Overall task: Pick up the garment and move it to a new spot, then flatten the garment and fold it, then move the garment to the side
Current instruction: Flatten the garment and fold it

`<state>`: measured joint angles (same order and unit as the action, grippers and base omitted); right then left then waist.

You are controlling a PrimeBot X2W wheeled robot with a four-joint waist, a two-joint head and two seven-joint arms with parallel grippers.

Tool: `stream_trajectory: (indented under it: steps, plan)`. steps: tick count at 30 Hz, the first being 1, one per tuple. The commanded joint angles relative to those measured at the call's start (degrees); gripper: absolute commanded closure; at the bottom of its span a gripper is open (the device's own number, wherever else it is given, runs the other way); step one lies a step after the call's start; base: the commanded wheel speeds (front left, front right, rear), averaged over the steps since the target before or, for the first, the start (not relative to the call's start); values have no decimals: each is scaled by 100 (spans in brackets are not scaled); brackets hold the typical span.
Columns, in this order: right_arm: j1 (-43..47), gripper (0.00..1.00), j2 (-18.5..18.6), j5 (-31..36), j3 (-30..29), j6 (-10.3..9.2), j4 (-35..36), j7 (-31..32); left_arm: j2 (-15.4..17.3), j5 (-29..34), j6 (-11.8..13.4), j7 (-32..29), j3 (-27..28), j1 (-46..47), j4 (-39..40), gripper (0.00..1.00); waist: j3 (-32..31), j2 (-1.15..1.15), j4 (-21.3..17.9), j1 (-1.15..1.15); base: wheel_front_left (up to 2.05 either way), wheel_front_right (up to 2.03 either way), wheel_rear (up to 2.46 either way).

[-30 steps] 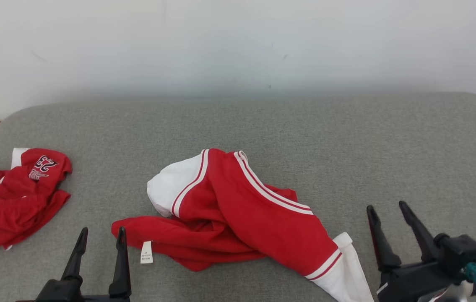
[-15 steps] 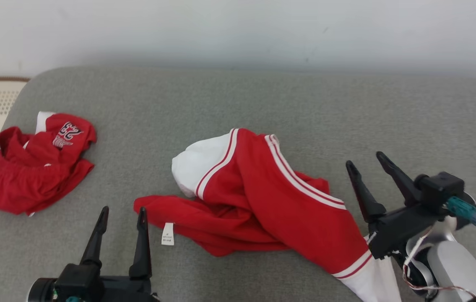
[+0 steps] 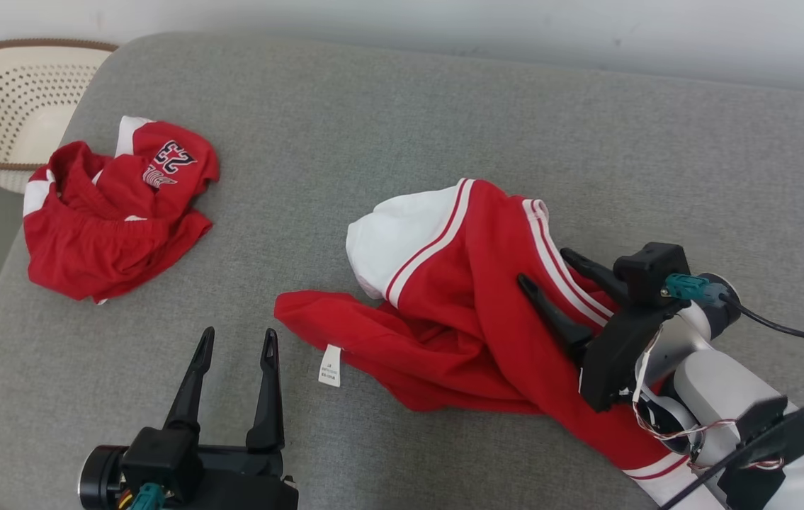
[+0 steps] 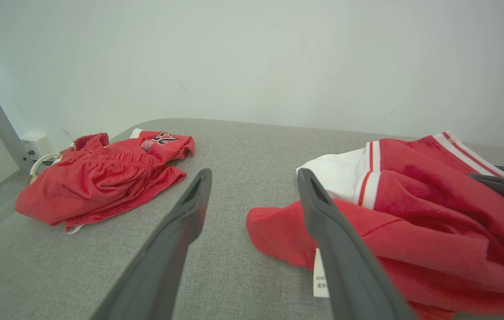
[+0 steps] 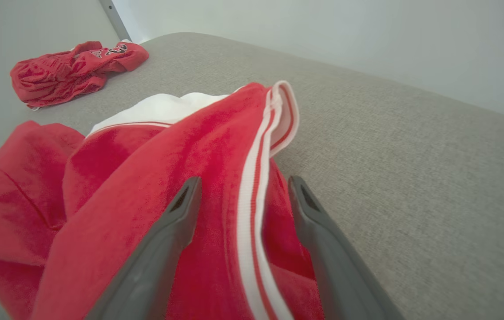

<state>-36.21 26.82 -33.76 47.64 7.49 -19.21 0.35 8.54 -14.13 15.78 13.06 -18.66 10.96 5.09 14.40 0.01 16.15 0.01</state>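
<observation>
The right gripper (image 3: 543, 265) has its jaws spread apart with nothing clamped between them. In the right wrist view the right gripper (image 5: 244, 180) straddles the white double stripe of the crumpled red-and-white fabric garment (image 5: 167, 155); whether the fingertips touch the cloth cannot be told. In the head view this gripper sits right of centre, its fingers pointing toward the upper left over the garment's red panel.

The left gripper (image 3: 239, 332), at the lower left of the head view, also has its jaws wide and empty. It is over bare grey woven padded surface (image 3: 373, 127), just left of the garment's red corner and its small white care label (image 3: 330, 365).

The garment (image 3: 472, 312) lies in a heap at the centre of the head view, with a white part at its upper left and a white cuff at the lower right.

A second bunched red garment printed with the number 23 (image 3: 111, 219) lies at the upper left, well apart from the first. Beyond it, a cream perforated plastic basket (image 3: 19, 99) fills the upper left corner.
</observation>
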Motion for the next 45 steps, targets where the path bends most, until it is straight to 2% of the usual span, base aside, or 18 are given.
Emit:
stream_trajectory:
  steps: [1,2,3,8,14,24,35,45]
  plan:
    - [-142,58,67,-159,155,0,-98,41,-12,-17,7,50,0,49,-44,0,88,-1,97,-1,0,0,0]
    - [-228,74,87,-253,241,0,-157,10,-15,-25,4,63,2,53,-58,0,88,-1,97,-1,0,0,0]
    - [-293,100,111,-353,280,0,-207,-45,-12,-29,4,70,8,58,-71,0,89,-1,91,-1,0,0,0]
    - [-422,100,258,-675,368,0,-289,-349,12,-27,43,110,60,40,-98,0,77,-1,-48,-1,0,0,0]
    - [-256,100,439,-821,124,0,-134,-706,57,-35,44,121,98,17,-101,0,52,-1,-311,-1,0,0,0]
    - [760,100,633,-847,-1218,0,-88,-1059,155,-23,71,33,93,56,-39,0,3,-1,-776,-1,0,0,0]
    - [2129,100,94,-625,-2469,0,-151,-1270,272,-67,92,-114,107,11,33,0,-71,-1,-1040,-1,0,0,0]
    - [3139,100,-470,-129,-3015,0,34,-1214,361,-105,161,-250,131,-170,126,0,-171,-1,-1165,-1,0,0,0]
